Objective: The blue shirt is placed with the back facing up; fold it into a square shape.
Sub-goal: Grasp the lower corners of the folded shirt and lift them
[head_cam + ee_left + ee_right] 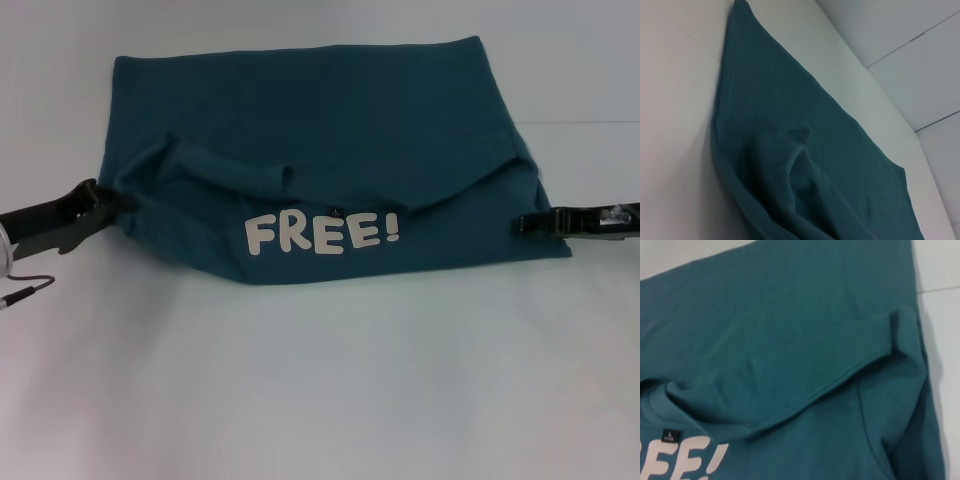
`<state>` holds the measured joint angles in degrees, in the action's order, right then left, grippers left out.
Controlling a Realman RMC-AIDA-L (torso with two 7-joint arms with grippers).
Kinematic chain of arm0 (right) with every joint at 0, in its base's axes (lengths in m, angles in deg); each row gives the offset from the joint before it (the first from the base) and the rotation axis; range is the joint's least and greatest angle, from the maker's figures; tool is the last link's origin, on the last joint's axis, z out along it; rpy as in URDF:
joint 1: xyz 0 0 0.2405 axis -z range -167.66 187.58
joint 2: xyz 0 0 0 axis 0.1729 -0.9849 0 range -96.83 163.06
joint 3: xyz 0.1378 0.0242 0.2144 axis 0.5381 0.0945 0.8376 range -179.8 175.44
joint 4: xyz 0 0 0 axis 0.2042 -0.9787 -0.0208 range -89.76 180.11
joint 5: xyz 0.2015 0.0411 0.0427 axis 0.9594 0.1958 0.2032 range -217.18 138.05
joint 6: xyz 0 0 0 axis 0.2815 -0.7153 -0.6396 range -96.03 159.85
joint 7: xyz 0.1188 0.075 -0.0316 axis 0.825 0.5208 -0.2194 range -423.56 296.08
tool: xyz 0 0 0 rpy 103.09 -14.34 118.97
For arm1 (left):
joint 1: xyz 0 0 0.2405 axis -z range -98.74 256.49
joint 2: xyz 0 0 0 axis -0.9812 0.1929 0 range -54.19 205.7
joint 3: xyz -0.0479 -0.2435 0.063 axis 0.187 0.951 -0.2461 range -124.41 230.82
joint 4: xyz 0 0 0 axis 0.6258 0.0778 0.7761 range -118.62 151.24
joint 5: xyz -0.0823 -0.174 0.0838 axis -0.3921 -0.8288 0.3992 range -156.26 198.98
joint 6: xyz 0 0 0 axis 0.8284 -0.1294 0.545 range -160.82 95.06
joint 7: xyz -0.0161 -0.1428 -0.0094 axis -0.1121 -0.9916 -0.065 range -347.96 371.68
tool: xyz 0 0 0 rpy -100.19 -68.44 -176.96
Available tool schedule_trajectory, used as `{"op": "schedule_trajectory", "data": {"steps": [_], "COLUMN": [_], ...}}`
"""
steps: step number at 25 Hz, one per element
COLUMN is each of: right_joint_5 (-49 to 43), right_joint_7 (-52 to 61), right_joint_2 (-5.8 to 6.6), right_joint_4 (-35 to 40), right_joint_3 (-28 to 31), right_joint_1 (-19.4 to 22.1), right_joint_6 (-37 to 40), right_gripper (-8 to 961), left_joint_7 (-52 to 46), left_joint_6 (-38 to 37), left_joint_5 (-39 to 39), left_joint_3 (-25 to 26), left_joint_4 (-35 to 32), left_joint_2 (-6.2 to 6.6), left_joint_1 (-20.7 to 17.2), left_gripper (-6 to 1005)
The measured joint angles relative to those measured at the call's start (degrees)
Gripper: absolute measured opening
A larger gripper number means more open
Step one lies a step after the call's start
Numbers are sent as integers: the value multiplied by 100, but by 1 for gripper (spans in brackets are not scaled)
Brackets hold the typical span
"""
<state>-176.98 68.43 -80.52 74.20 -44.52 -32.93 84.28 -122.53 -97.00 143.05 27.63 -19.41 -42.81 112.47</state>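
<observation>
Shirt as landmark. The blue shirt (pixel 330 160) lies on the white table (pixel 320 380), its near part turned over so the white "FREE!" lettering (pixel 322 233) faces up along the near edge; the plain back panel runs behind it to the far hem. A slack, curved fold edge (pixel 440 195) sags just beyond the lettering, with a bunched ridge toward the shirt's left side.

Left gripper (pixel 112 203) is at the shirt's left edge, touching the bunched cloth; its fingers pinch it. Right gripper (pixel 522 224) is at the shirt's right edge, level with the lettering; finger state unclear.

Judgement: a fold is under way and untidy. To do it well, take both side edges evenly, tension the fold edge straight, and flatten the left bunching before laying down.
</observation>
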Motion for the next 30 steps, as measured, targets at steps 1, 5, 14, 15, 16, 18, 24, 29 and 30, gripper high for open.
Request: {"op": "schedule_trajectory", "data": {"steps": [1,5,14,15,16,18,24,29,30], "right_joint_5": [-8,-10,-23,-23,-24,-24,-23,-22,-22], "right_joint_7": [-11,-15,21,21,26,38,72,72,72], "right_joint_2": [-4,-8,-8,-8,-3,10,57,68,69], "right_joint_4": [-71,-125,-95,-95,-93,-93,-93,-124,-111], "right_joint_3": [-34,-65,-64,-64,-64,-64,-33,-59,-61], "right_joint_1": [-31,-61,-76,-76,-77,-78,-69,-64,-61], "right_joint_6": [-93,-145,-81,-81,-79,-77,-75,-79,-59], "right_gripper": [576,571,560,558,557,555,417,204,155], "left_joint_7": [0,1,10,10,10,9,9,9,9], "left_joint_6": [0,7,23,23,23,23,23,11,1], "left_joint_5": [0,3,-13,-14,-14,-14,-1,4,4], "left_joint_3": [0,0,0,0,0,0,0,0,0], "left_joint_4": [5,11,23,23,23,23,23,21,21], "left_joint_2": [0,0,0,0,0,0,0,0,0], "left_joint_1": [2,6,14,14,14,15,26,33,33], "left_gripper": [39,39,40,40,40,40,39,39,39]}}
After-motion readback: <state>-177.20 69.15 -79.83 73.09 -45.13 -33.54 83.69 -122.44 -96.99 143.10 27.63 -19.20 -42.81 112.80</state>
